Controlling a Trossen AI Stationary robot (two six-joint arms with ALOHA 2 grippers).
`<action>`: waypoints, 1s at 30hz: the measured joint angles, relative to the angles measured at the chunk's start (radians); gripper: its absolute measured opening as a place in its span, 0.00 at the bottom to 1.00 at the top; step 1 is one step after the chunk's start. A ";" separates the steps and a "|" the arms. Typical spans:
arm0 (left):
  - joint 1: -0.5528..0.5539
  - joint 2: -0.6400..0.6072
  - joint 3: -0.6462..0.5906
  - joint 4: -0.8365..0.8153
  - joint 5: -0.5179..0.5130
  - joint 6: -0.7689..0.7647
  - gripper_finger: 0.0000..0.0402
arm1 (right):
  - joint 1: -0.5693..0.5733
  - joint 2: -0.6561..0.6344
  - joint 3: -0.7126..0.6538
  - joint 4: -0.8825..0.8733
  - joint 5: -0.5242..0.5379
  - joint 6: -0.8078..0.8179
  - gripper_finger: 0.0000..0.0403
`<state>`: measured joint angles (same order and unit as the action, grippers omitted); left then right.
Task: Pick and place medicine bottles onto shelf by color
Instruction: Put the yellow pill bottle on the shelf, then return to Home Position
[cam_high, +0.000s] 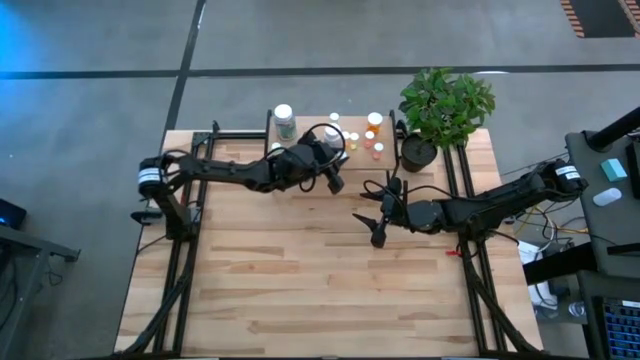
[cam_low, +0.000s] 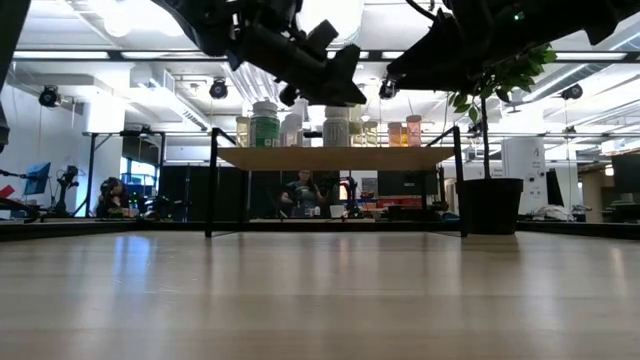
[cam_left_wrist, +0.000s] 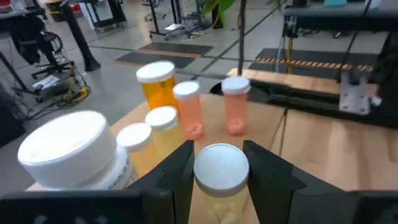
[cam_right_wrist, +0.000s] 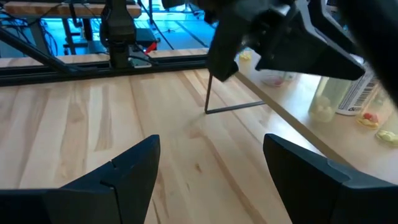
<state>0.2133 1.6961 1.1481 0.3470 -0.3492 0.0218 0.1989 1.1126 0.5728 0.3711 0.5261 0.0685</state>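
Bottle (cam_left_wrist: 221, 180), white cap, pale yellow pills inside, sits clamped between the fingers (cam_left_wrist: 177, 174) of the left gripper (cam_left_wrist: 219, 169). High view: left gripper (cam_high: 325, 163) hangs over the shelf's near edge, arm reaching in from 9 o'clock.

Shelf (cam_high: 310, 135): light wood board on thin black legs, at the table's 12 o'clock side. Low view shows its board (cam_low: 340, 158) raised off the table, bottles in a row on top.

Other bottles on shelf, left wrist view: large white-capped jar (cam_left_wrist: 71, 152) just beside the gripper; two small yellowish ones (cam_left_wrist: 149, 127) close together; amber bottle (cam_left_wrist: 157, 84) behind them; two pinkish-orange vials (cam_left_wrist: 188, 109), (cam_left_wrist: 236, 102) standing upright, slightly apart. High view: big green-tinted bottle (cam_high: 284, 120) at the shelf's 9 o'clock end; orange ones (cam_high: 374, 124) toward 3 o'clock.

Right gripper (cam_high: 378, 228): fingers spread apart, holding nothing, over bare table (cam_high: 300, 290) near centre, arm coming from 3 o'clock. Right wrist view: its two fingers (cam_right_wrist: 134, 165) wide, tabletop between.

Potted plant (cam_high: 440, 105) at approx. 1 o'clock, just beside the shelf.
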 joint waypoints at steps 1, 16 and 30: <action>0.003 0.004 0.000 -0.001 -0.003 0.006 0.28 | 0.000 0.000 0.000 0.000 0.000 0.000 0.69; 0.026 0.037 0.000 0.001 -0.030 0.012 0.28 | 0.000 0.000 0.000 0.000 0.000 0.000 0.69; 0.037 0.037 0.000 0.001 -0.053 0.011 0.42 | 0.000 0.000 0.000 0.001 0.000 0.002 0.68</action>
<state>0.2501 1.7329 1.1477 0.3477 -0.4021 0.0324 0.1989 1.1126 0.5728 0.3717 0.5259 0.0708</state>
